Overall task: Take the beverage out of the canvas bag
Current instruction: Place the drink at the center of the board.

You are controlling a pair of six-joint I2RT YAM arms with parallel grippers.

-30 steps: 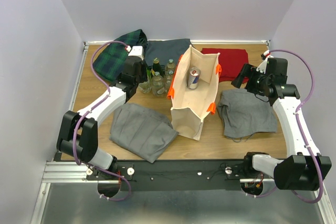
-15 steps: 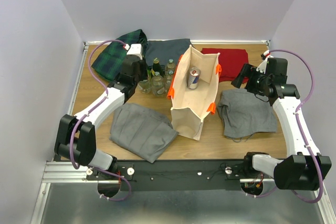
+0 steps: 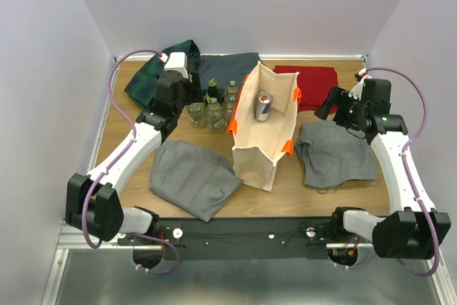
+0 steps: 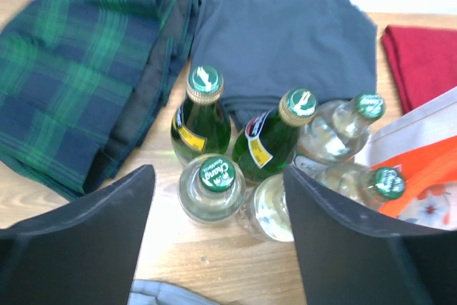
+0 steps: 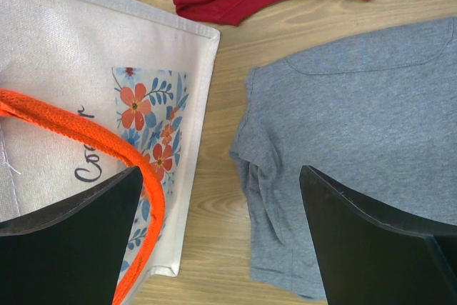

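Note:
The cream canvas bag with orange handles stands upright mid-table, its floral side showing in the right wrist view. Inside it stands a beverage, a silver-and-blue can. Left of the bag is a cluster of green and clear glass bottles. My left gripper hovers open over them, with a clear green-capped bottle standing free below the gap between its fingers. My right gripper hangs open and empty to the right of the bag, above bare wood between the bag and a grey cloth.
A plaid cloth, a dark grey cloth and a red cloth lie along the back. Grey cloths lie at front left and right. Walls close in the table on three sides.
My left gripper has opened, letting go of a clear bottle that now stands with the others, and the arm has moved up. The right arm has not moved.

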